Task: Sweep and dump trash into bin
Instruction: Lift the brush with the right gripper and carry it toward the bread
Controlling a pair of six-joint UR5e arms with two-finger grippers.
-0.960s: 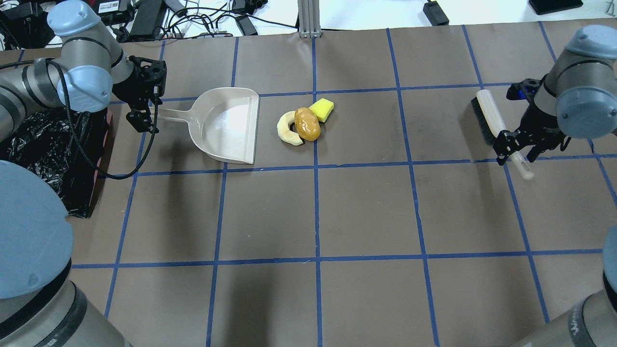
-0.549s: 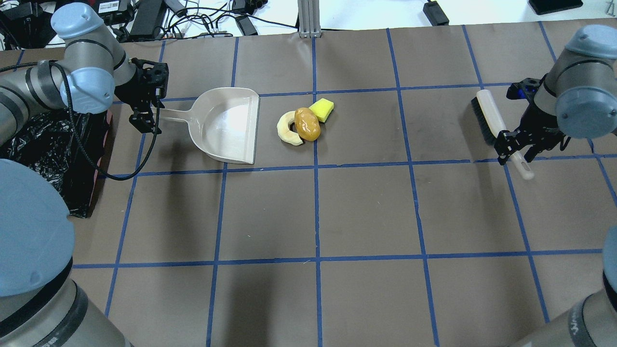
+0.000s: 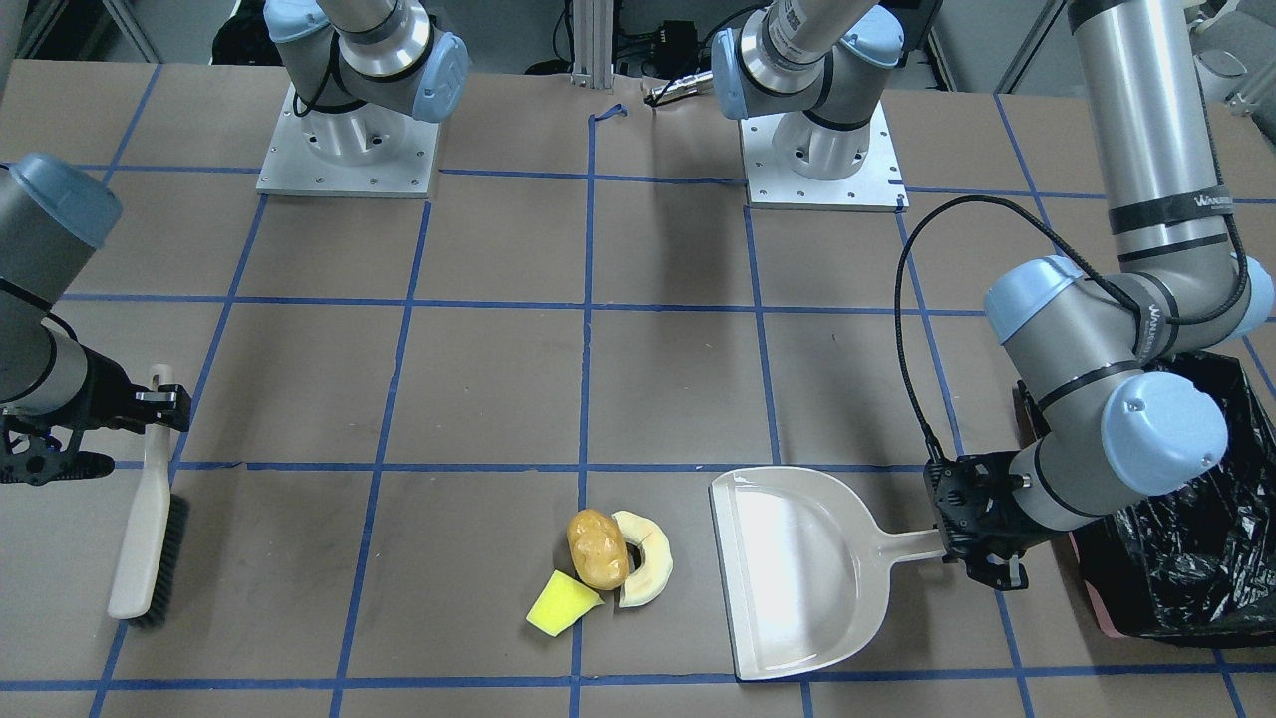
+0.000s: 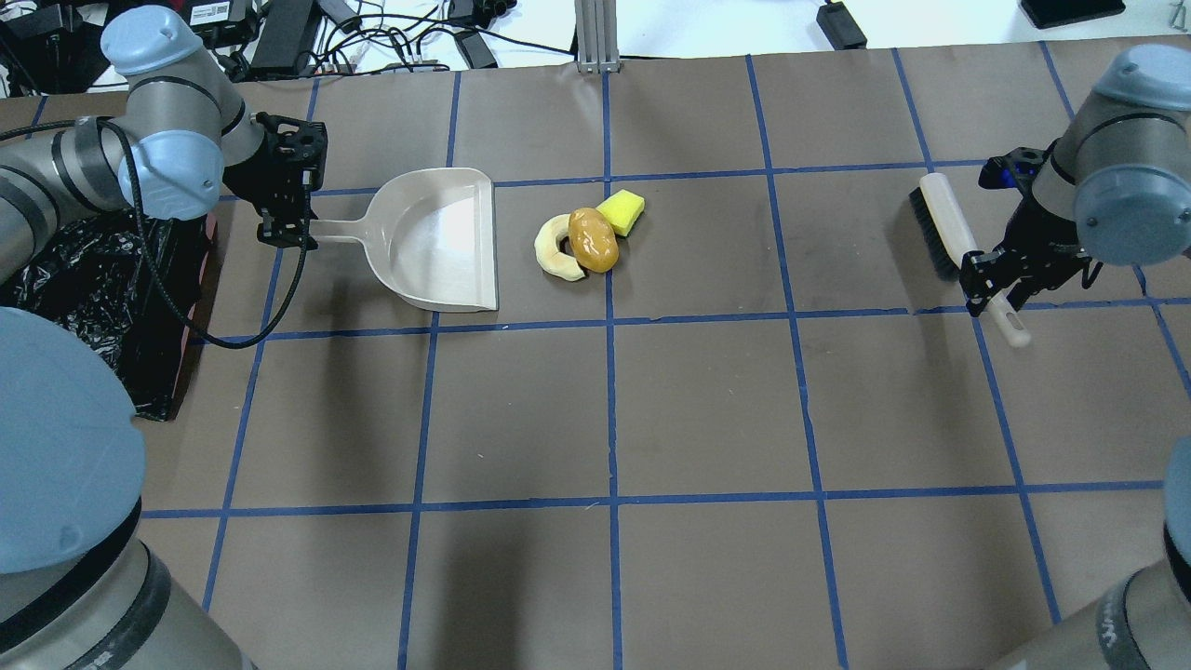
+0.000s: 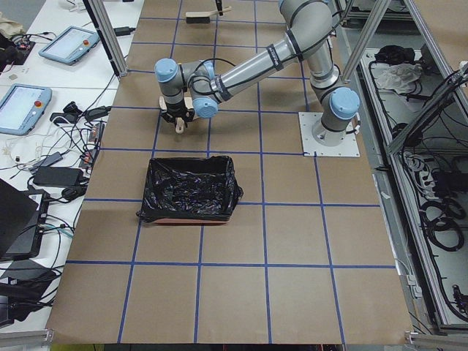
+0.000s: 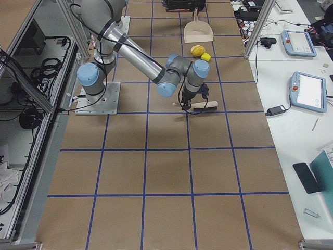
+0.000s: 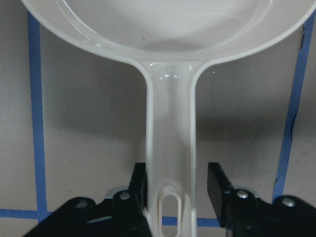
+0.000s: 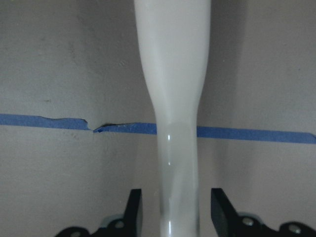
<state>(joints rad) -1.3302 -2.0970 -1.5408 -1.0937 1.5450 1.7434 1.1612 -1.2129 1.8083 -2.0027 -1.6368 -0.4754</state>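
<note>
Your left gripper [image 7: 176, 185]: jaws spread, straddling dustpan handle [image 7: 170, 138]; one finger touches it, a gap shows at the other. The dustpan [image 4: 437, 242] lies flat on table [image 4: 707, 409], mouth facing right in overhead view. Just right of mouth you find the trash: cream slice [image 4: 551, 249] nearest, potato lump [image 4: 594, 239] against it, yellow sponge [image 4: 622, 211] beyond. At table's left edge, the bin [image 3: 1186, 568]. Your right gripper [image 8: 175, 207]: jaws spread, gaps both sides of brush handle [image 8: 173, 98]; the brush [image 4: 940, 223] lies far right.
</note>
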